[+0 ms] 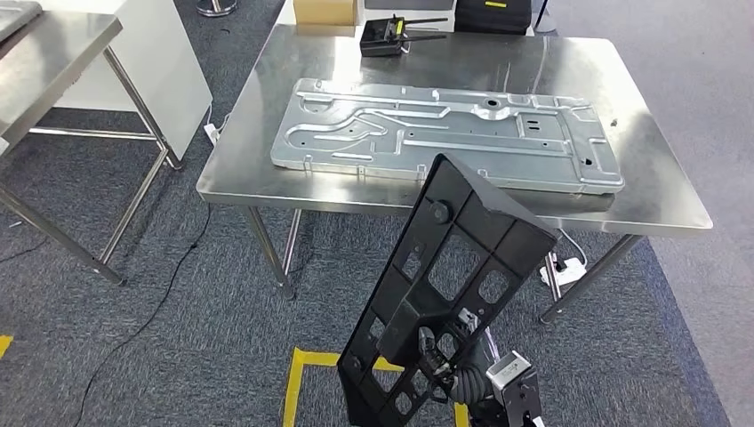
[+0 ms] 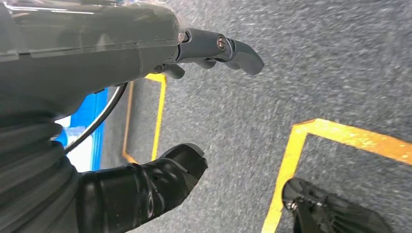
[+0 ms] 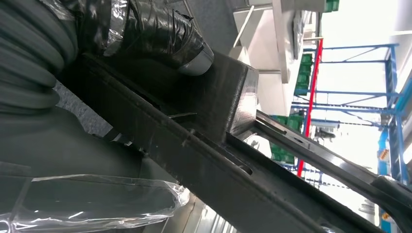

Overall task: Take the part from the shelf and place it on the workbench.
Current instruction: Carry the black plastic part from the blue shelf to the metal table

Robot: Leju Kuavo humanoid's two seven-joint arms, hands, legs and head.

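A: Going from the left, what is sitting there?

B: A steel side table (image 1: 53,53) is showing at the left edge, and the workbench (image 1: 658,191) is standing mid-scene on grey carpet (image 1: 160,356). A pressed metal panel (image 1: 445,133) is lying flat on the workbench, with a small black tool (image 1: 387,37) near the far edge.

A: And the part?

B: The part (image 1: 445,285) is a black plastic frame, ribbed, with rectangular cut-outs and a round boss near its upper end. It is hanging in the air in front of the workbench's near edge, not resting on it.

A: Which way is it running?

B: Its long axis is tilting from lower left up to the right, the upper end reaching over the bench edge.

A: The hands?

B: The right hand (image 1: 440,356) is gripping the part's lower portion, thumb (image 3: 160,36) pressing on it. The left hand (image 2: 194,97) is hanging over the floor, fingers (image 2: 238,48) and thumb apart, holding nothing, above yellow floor tape (image 2: 291,160).
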